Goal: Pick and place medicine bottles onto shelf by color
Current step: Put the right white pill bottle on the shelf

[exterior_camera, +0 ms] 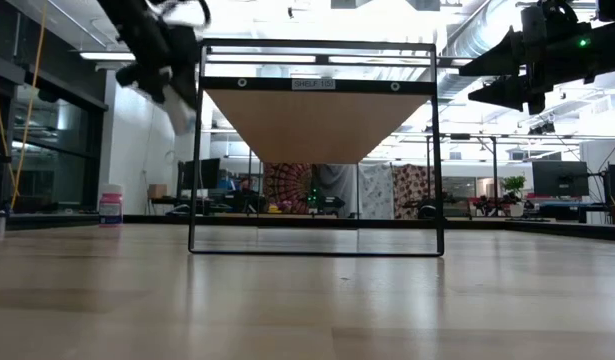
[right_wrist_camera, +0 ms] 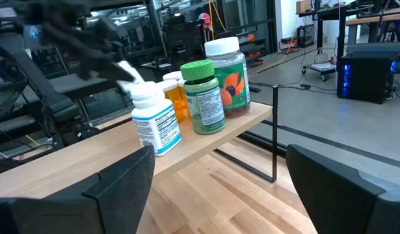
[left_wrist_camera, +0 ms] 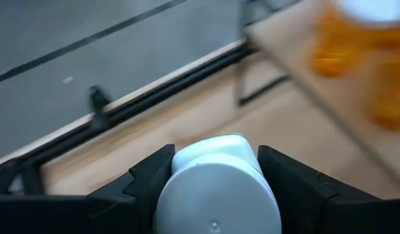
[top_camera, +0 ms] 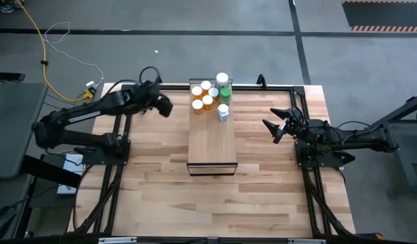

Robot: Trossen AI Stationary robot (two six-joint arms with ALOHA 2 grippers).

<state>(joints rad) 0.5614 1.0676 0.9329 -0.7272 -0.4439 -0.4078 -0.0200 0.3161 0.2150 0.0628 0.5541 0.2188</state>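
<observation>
Medicine bottles (top_camera: 209, 95) stand clustered at the far end of the shelf (top_camera: 211, 142) in the high view, orange ones together, green and white beside them. There the left gripper (top_camera: 162, 105) hangs just left of that end, while the right gripper (top_camera: 276, 125) waits well apart.

The left wrist view shows its fingers (left_wrist_camera: 147, 172) pinching a white-capped bottle (left_wrist_camera: 216, 185), body colour hidden.

In the right wrist view, that gripper's fingers are spread, empty.

Probably a carry-in step; next comes setting the bottle among its colour.

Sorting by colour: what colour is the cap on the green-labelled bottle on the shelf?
Green; the green-labelled bottle on the shelf shows best in the right wrist view.
</observation>
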